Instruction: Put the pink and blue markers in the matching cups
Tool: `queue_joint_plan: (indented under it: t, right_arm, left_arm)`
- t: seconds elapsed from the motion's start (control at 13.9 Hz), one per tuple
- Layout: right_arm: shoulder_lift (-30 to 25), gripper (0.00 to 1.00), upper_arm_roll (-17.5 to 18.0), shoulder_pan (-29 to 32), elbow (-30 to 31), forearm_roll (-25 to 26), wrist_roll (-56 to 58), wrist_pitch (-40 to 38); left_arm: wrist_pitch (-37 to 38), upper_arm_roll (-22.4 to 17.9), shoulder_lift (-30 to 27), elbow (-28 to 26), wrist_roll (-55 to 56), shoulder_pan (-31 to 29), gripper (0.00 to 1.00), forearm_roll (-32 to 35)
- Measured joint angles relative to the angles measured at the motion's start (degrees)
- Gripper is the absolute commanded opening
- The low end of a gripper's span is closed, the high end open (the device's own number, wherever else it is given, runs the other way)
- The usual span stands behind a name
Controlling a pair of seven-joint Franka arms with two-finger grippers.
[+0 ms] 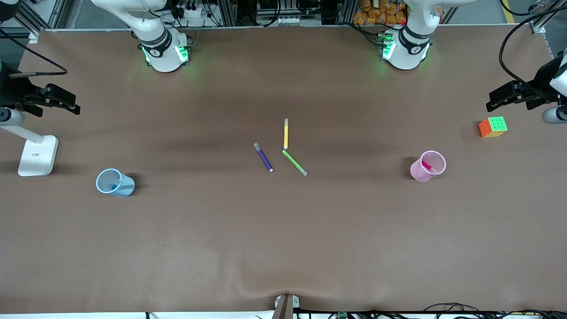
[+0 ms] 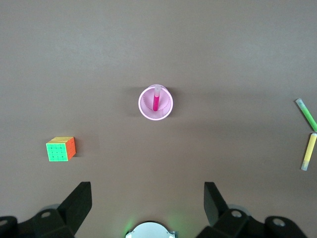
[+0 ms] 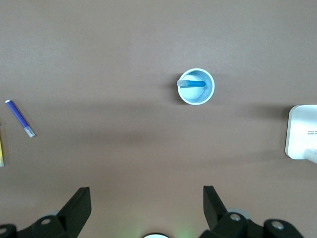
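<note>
**Mia:** Where is the pink marker (image 2: 156, 100)?

**Ben:** It is inside the pink cup (image 1: 427, 166), at the left arm's end of the table (image 1: 283, 230). It leans on the rim with its pale tip up, so its long way runs from the bottom of the cup up to the edge.

**Mia:** And the blue marker (image 3: 192, 84)?

**Ben:** It is in the blue cup (image 1: 114, 182), at the right arm's end. It leans across the cup too, greyish tip on the rim.

**Mia:** Where are the grippers?

**Ben:** The left gripper (image 2: 147, 198) hangs high over the table. The pink cup sits straight out from its fingers (image 2: 78, 202), well apart from them. The right gripper (image 3: 147, 201) hangs high near the blue cup in the same way. Both sets of fingers are spread wide and hold nothing.

**Mia:** Which arm is nearer each cup?

**Ben:** The left arm is nearer the pink cup, the right arm nearer the blue one.

**Mia:** So what is left to do?

**Ben:** I think nothing. Each marker is in its own colour cup. Both arms look like they are waiting.

**Mia:** What about the other things?

**Ben:** A purple marker (image 1: 263, 157), a yellow marker (image 1: 286, 134) and a green marker (image 1: 295, 162) lie flat mid-table. A puzzle cube (image 1: 493, 126) sits near the pink cup, farther from the front camera. A white stand (image 1: 37, 154) sits near the blue cup.
</note>
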State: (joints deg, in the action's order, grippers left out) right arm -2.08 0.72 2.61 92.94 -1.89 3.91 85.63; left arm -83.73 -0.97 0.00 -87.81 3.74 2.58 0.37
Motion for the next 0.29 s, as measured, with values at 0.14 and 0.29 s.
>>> queue_joint_plan:
  t: [0.14, 0.29]
  right_arm:
    - [0.06, 1.00, 0.00, -0.02, 0.00, 0.00, 0.00, 0.21]
    - [0.09, 1.00, 0.00, -0.02, 0.00, 0.00, 0.00, 0.31]
  left_arm:
    - [0.00, -0.01, 0.00, 0.00, 0.00, -0.07, 1.00, 0.00]
    - [0.00, -0.01, 0.00, 0.00, 0.00, -0.10, 1.00, 0.00]
